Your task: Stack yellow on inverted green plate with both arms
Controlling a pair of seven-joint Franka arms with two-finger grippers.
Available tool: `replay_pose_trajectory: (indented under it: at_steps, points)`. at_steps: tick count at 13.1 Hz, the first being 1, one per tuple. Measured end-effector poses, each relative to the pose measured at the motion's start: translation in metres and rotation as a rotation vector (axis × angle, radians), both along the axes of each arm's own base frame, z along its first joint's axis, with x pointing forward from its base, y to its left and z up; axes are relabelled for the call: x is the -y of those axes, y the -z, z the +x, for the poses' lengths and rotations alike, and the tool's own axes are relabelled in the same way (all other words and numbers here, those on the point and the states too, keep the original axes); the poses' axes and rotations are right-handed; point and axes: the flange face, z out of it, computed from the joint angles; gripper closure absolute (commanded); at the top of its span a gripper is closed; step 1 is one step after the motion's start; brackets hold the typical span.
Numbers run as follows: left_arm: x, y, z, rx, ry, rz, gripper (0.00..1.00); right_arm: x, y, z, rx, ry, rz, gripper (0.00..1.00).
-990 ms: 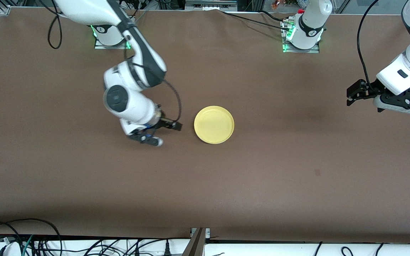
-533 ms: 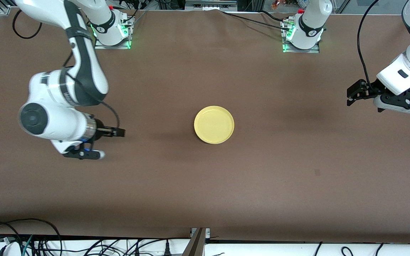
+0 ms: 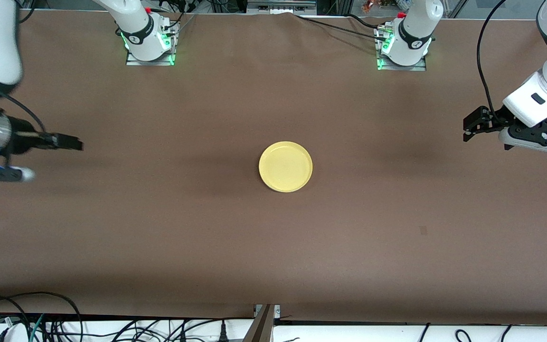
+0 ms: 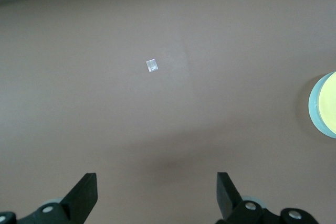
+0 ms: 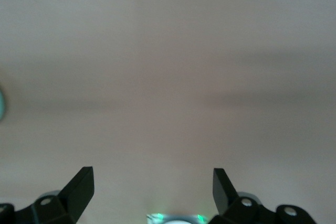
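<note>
1. Brown matting covers the whole worktop (image 3: 159, 247), and I see wide bare stretches of it on every side of the stack at its middle.
2. The yellow plate (image 3: 285, 166) sits rim-up at the centre of the worktop, well apart from both grippers and from all four worktop edges.
3. In the left wrist view I catch a pale mint-green rim (image 4: 313, 106) showing as a thin crescent around the yellow plate's edge, so the green plate lies under it; from the front view the green plate is hidden.
4. The left gripper (image 3: 466, 130) hangs over the left arm's end of the worktop, close to that edge; its fingers (image 4: 84, 195) are spread wide with nothing between them.
5. The right gripper (image 3: 71, 142) is over the right arm's end of the worktop, near that edge, its body partly out of the front view; its fingers (image 5: 81, 187) stand spread apart and empty.
6. A small pale square mark (image 4: 151, 65) lies on the bare worktop in the left wrist view.
</note>
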Motion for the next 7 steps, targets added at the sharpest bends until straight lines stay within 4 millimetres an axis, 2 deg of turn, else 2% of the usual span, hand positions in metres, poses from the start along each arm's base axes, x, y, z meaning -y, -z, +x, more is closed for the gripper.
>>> replay_pose_trajectory:
  at_steps: [2,5,7]
  points:
    - [0.000,0.000,0.000,0.000,0.002,0.000,0.00,0.011,-0.037,-0.019,0.044,0.003,-0.020,0.00]
    - [0.001,0.000,0.000,0.000,0.004,0.000,0.00,0.036,-0.072,-0.047,0.097,0.024,-0.002,0.00]
    - [0.001,0.000,0.000,0.000,0.005,0.000,0.00,0.033,-0.090,-0.063,0.117,0.009,0.005,0.00]
